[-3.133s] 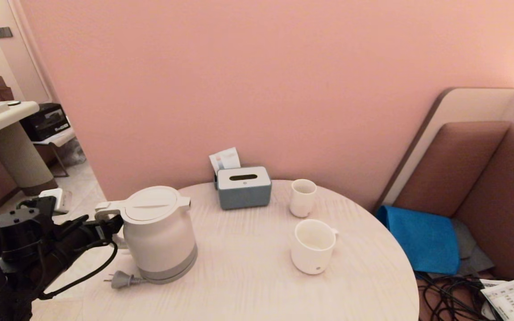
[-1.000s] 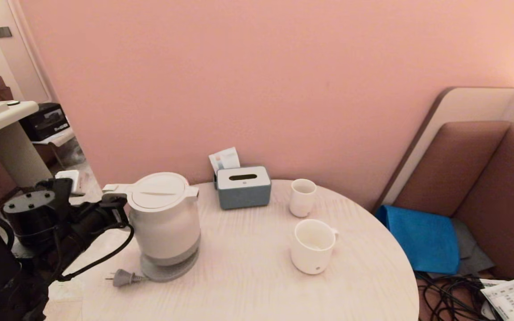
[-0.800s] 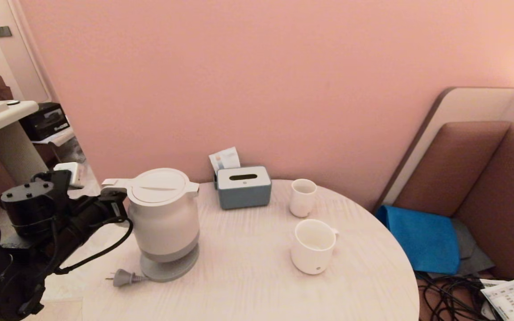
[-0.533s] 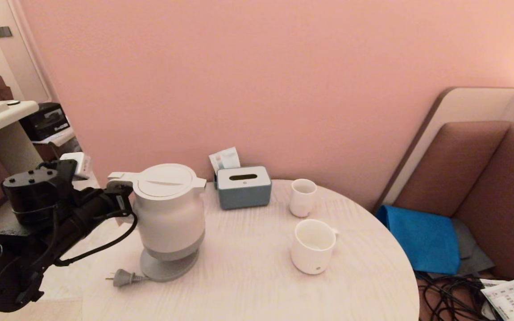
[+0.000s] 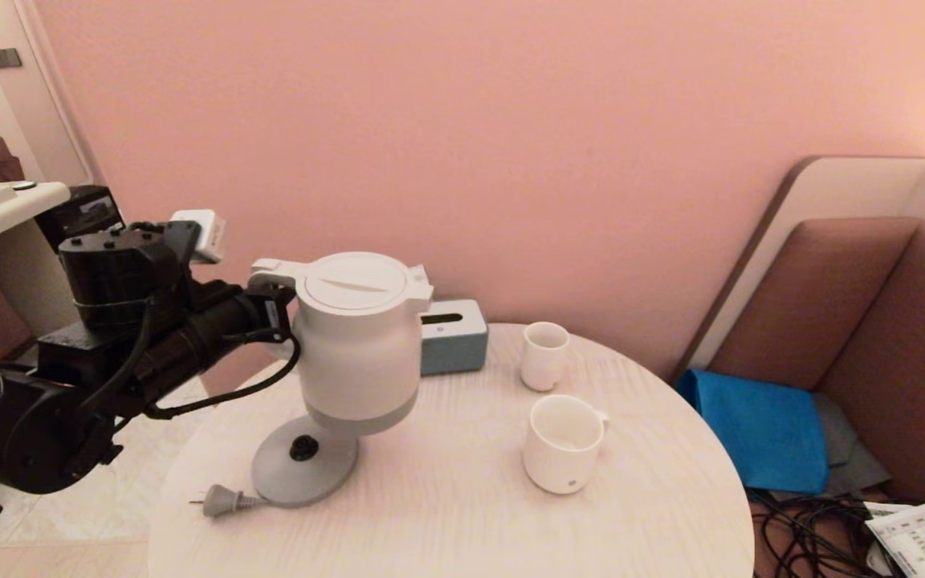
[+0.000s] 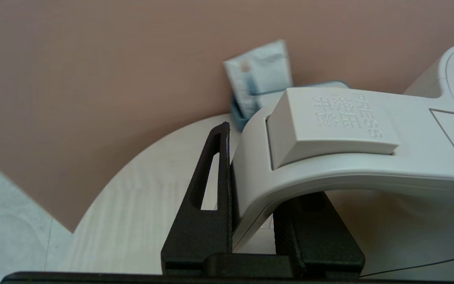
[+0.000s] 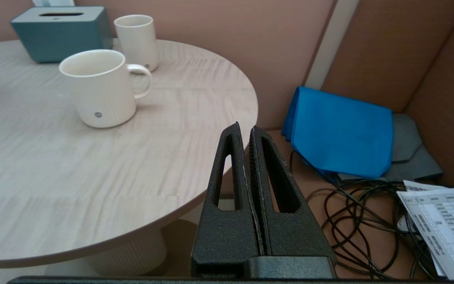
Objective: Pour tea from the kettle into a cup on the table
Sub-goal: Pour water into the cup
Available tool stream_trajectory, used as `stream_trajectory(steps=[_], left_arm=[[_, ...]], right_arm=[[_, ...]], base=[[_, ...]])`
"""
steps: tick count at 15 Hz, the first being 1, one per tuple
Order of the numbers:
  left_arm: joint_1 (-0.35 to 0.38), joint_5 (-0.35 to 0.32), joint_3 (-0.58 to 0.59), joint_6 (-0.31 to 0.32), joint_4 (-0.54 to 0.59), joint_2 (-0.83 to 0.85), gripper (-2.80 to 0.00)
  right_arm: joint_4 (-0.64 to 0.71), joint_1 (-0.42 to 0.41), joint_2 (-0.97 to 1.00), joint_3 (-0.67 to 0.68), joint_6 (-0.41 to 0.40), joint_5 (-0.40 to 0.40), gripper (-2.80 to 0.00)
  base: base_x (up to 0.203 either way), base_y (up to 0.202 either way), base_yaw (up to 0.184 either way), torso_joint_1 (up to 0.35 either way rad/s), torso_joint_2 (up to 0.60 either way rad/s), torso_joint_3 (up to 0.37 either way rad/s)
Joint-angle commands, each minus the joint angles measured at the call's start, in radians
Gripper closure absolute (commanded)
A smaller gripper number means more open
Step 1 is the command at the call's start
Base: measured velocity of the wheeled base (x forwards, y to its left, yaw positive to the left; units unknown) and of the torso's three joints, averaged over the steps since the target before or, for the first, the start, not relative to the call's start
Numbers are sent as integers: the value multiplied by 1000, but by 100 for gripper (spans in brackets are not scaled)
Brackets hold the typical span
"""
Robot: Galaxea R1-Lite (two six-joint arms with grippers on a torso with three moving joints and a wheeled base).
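My left gripper (image 5: 274,309) is shut on the loop handle of the white kettle (image 5: 358,345), which hangs upright above the table (image 5: 446,514), lifted off its base. In the left wrist view the black fingers (image 6: 211,189) clamp the kettle's handle (image 6: 329,157) from both sides. The wide white cup (image 5: 563,441) stands to the right of the kettle with its handle pointing right, and the cup (image 7: 101,88) also shows in the right wrist view. No tea is visible; the kettle's lid is shut. My right gripper (image 7: 244,128) is shut on nothing, well above the table near its right edge.
The kettle's grey round base (image 5: 302,466) and a loose plug (image 5: 222,502) lie at the front left. A grey tissue box (image 5: 454,337) and a small handleless cup (image 5: 544,355) stand at the back. A blue cloth (image 5: 759,429) and cables (image 5: 808,530) lie off the table's right.
The left gripper has lifted the kettle off its grey base and carried it up and to the right, toward the cup. The base stays on the table.
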Motion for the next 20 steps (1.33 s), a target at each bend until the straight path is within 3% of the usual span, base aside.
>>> stream_trajectory(steps=[1, 4, 8, 12, 15, 20], left_arm=[[-59, 14, -100, 18, 93, -8, 0], [-117, 50, -230, 70, 206, 27, 0], [-161, 64, -334, 160, 227, 109, 0], [-199, 69, -441, 190, 311, 176, 0], [-216, 86, -474, 271, 322, 211, 0], [-245, 88, -486, 297, 347, 228, 0]], right_arm=[[0, 0, 1, 0, 1, 0, 0], [0, 0, 1, 0, 1, 0, 0], [-2, 0, 1, 0, 1, 0, 0], [-1, 0, 1, 0, 1, 0, 0], [0, 0, 1, 0, 1, 0, 0], [-2, 0, 1, 0, 1, 0, 0]], base=[[0, 0, 0, 0, 0, 0], [0, 0, 0, 0, 0, 0], [0, 0, 0, 0, 0, 0], [0, 0, 0, 0, 0, 0], [0, 0, 0, 0, 0, 0], [0, 0, 0, 0, 0, 0]])
